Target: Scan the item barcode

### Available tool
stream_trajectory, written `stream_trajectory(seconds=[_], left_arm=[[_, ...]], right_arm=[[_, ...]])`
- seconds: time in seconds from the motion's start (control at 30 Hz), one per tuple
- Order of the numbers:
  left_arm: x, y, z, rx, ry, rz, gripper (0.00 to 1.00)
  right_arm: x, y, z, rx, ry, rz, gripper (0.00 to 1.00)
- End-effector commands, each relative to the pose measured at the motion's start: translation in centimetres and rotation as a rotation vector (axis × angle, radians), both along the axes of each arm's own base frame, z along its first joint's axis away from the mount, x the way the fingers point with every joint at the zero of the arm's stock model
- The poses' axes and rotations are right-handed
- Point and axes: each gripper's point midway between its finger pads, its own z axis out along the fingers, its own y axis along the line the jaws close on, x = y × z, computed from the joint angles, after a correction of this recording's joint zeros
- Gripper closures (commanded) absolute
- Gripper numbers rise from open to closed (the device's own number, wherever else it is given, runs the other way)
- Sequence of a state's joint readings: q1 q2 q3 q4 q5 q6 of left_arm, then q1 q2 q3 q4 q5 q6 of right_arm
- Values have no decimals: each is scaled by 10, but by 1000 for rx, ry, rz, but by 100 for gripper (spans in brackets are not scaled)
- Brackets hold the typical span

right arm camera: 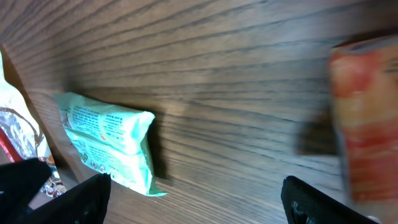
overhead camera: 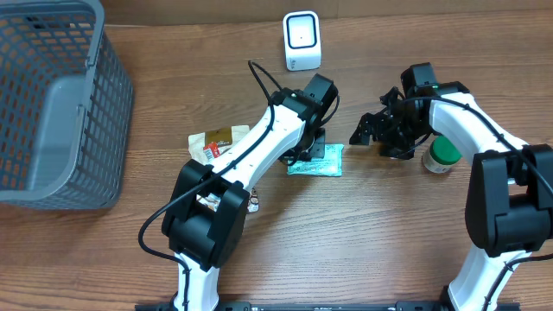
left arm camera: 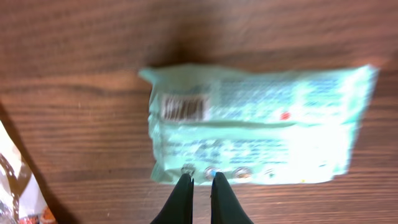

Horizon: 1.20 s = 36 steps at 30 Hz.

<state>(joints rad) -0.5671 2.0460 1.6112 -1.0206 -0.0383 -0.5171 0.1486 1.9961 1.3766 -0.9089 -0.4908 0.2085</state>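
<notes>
— Where is the item?

— The mint-green packet [overhead camera: 316, 161] lies flat on the wooden table [overhead camera: 363, 242], near the middle. The white scanner [overhead camera: 301, 41] stands upright well away at its 12 o'clock.

— Can you see the code?

— In the left wrist view, yes. The barcode [left arm camera: 183, 107] faces up near the packet's 9 o'clock end, though it is blurred.

— And the left gripper [left arm camera: 200, 185]?

— Its fingers are drawn together, tips at the packet's 12 o'clock side. I cannot tell whether they pinch the wrapper or only touch it.

— The right gripper [overhead camera: 361, 132]?

— It is spread wide with nothing between the fingers. It hangs at the packet's 2 o'clock, apart from it.

— What else is on the table?

— A brown pouch [overhead camera: 220, 141] sits at the packet's 9 o'clock, partly under the left arm. A green-lidded jar [overhead camera: 443, 155] stands at its 3 o'clock, just beside the right arm. A grey basket [overhead camera: 108, 112] fills the far 9 o'clock side.
</notes>
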Motion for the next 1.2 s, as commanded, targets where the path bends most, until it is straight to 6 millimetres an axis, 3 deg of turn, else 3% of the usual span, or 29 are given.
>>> stream_trajectory(seconds=[0.0, 0.2, 0.67, 1.17], left_arm=[[12, 6, 7, 14, -43, 4, 96], [22, 15, -2, 46, -99, 66, 96], [27, 32, -28, 109, -168, 112, 96], [-11, 17, -42, 11, 10, 81, 96]], right_arm=[[6, 16, 22, 19, -72, 42, 11], [3, 28, 23, 22, -80, 74, 10], [0, 28, 21, 20, -69, 75, 9], [-1, 28, 21, 18, -63, 75, 9]])
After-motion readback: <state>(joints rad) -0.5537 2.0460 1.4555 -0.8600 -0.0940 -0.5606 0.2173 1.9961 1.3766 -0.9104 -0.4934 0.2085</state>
